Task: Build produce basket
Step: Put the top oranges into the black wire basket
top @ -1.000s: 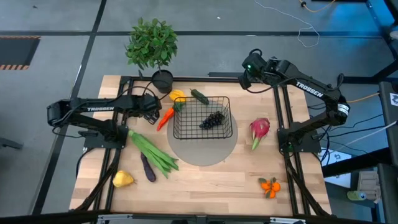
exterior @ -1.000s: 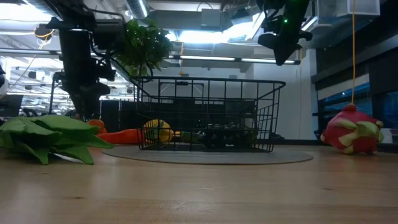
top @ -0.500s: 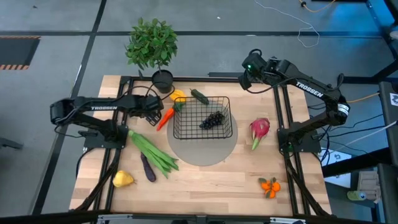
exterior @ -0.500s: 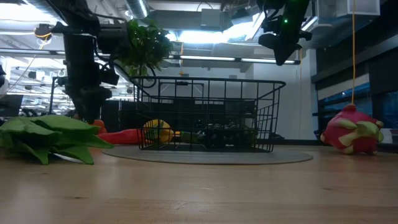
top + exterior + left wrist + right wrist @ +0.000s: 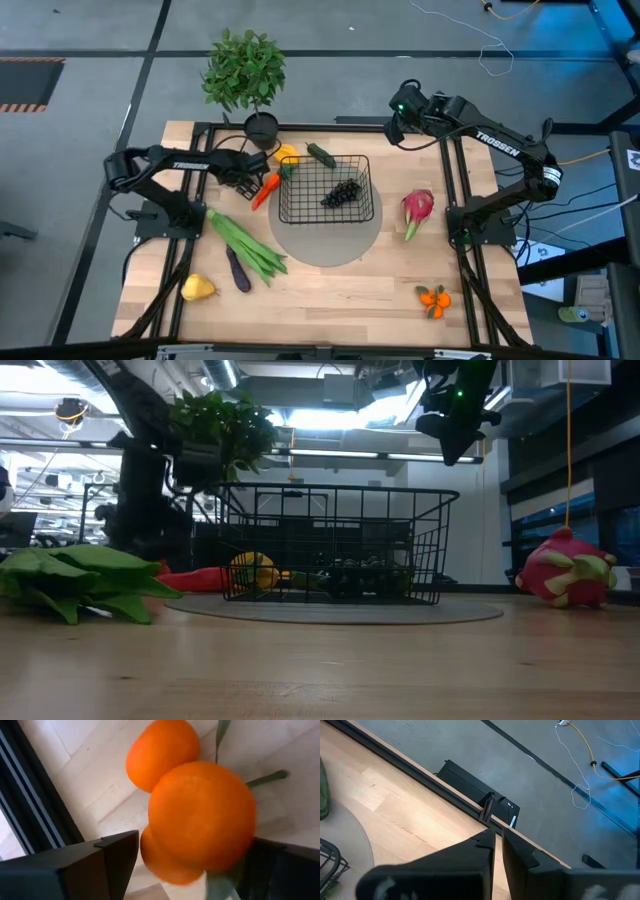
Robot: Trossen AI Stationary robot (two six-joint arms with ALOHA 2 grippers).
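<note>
Left gripper [image 5: 258, 180] is low at the oranges [image 5: 265, 190], just left of the wire basket [image 5: 327, 190]. In the left wrist view its fingers [image 5: 107, 865] stand apart either side of the oranges; contact cannot be told. Grapes [image 5: 345, 192] lie inside the basket. Right gripper [image 5: 397, 128] is raised beyond the basket's far right corner, fingers nearly together, holding nothing

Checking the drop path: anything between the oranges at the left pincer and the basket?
The carrot and the basket's own wire wall. The oranges lie just outside it, between the left pincer's fingers. The grapes sit farther inside, and the yellow pepper lies off to one side.
</note>
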